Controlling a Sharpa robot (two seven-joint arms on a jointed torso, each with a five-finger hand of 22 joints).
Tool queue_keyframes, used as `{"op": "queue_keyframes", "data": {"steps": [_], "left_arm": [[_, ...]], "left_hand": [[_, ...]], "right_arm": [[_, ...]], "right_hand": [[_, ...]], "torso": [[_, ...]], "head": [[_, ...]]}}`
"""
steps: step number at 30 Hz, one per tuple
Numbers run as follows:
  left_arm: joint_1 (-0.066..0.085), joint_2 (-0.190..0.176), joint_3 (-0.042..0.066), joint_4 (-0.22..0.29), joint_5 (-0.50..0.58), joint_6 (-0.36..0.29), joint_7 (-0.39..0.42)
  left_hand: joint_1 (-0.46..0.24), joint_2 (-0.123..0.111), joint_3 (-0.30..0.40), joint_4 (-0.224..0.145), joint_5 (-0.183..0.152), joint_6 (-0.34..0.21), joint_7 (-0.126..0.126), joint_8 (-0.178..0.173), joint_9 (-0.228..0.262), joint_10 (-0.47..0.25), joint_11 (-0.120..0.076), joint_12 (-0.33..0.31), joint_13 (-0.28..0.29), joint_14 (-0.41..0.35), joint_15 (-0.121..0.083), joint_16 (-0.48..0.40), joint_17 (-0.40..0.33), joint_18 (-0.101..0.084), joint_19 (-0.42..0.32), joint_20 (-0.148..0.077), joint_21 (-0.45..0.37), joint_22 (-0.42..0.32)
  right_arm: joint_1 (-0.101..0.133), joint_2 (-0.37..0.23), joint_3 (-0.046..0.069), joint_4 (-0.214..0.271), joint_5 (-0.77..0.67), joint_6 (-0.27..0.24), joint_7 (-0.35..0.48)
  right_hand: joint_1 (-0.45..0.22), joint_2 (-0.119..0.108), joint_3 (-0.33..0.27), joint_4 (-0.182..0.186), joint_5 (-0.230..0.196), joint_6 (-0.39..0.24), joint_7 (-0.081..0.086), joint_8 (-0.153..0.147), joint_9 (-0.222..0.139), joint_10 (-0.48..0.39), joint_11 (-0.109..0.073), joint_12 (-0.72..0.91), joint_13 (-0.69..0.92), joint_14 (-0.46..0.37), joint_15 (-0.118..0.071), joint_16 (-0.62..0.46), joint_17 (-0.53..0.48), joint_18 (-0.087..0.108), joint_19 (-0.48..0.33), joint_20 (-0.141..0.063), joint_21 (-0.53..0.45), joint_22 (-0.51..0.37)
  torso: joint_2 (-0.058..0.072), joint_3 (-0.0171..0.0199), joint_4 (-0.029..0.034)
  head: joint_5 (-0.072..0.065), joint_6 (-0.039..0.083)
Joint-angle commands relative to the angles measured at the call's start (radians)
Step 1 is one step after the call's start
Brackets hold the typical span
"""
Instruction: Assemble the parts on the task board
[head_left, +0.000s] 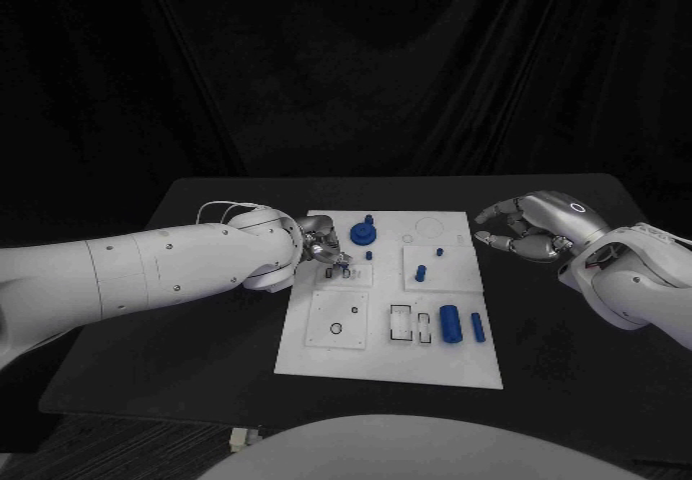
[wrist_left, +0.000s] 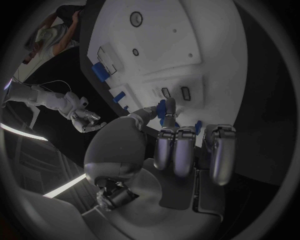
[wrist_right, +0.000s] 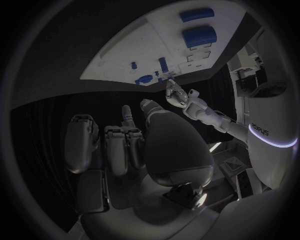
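Black table (head_left: 202, 350), white task board (head_left: 375, 355), small blue parts (head_left: 451, 325) scattered

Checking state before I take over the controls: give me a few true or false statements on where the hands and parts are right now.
1. The left hand is over the far left corner of the task board. True.
2. The right hand holds a blue part. False: it hovers off the board's right edge, fingers curled, holding nothing.
3. Two blue cylinders lie side by side on the board's near right area. True.
4. The round blue part lies on the black table. False: it is on the board, beside the left hand.
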Motion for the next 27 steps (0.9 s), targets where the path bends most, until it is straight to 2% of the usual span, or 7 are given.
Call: {"op": "queue_keyframes", "data": {"steps": [1, 27], "left_arm": [[-0.003, 0.006, 0.001, -0.003, 0.006, 0.004, 0.01], [-0.024, 0.014, 0.001, -0.015, 0.006, 0.014, 0.01]], "left_hand": [[-0.005, 0.0, 0.001, 0.005, -0.004, 0.0, -0.004, 0.004, 0.001, 0.103, -0.001, 0.003, 0.263, 0.102, -0.004, 0.003, 0.263, 0.011, 0.058, -0.003, -0.006, 0.223], [-0.006, 0.001, 0.001, 0.007, -0.006, -0.001, -0.004, 0.004, 0.002, 0.103, 0.0, 0.003, 0.263, 0.102, -0.004, 0.003, 0.263, 0.012, 0.056, -0.003, -0.008, 0.221]], "right_arm": [[-0.003, 0.0, 0.001, 0.0, -0.002, 0.005, -0.019], [-0.003, -0.004, 0.001, 0.001, -0.002, 0.015, -0.023]], "right_hand": [[0.011, 0.002, 0.006, -0.001, 0.006, 0.003, -0.001, -0.006, -0.001, 0.106, 0.007, 0.003, 0.263, 0.106, 0.005, 0.001, 0.262, 0.013, -0.003, 0.001, -0.003, 0.182], [0.013, 0.002, 0.008, -0.002, 0.008, 0.002, -0.001, -0.007, -0.002, 0.106, 0.006, 0.003, 0.263, 0.105, 0.005, -0.002, 0.26, 0.014, -0.005, 0.001, -0.007, 0.181]], "torso": [[0.001, 0.0003, -0.001], [0.001, 0.0005, -0.0007]], "head": [[0.002, 0.0], [0.001, 0.0]]}}
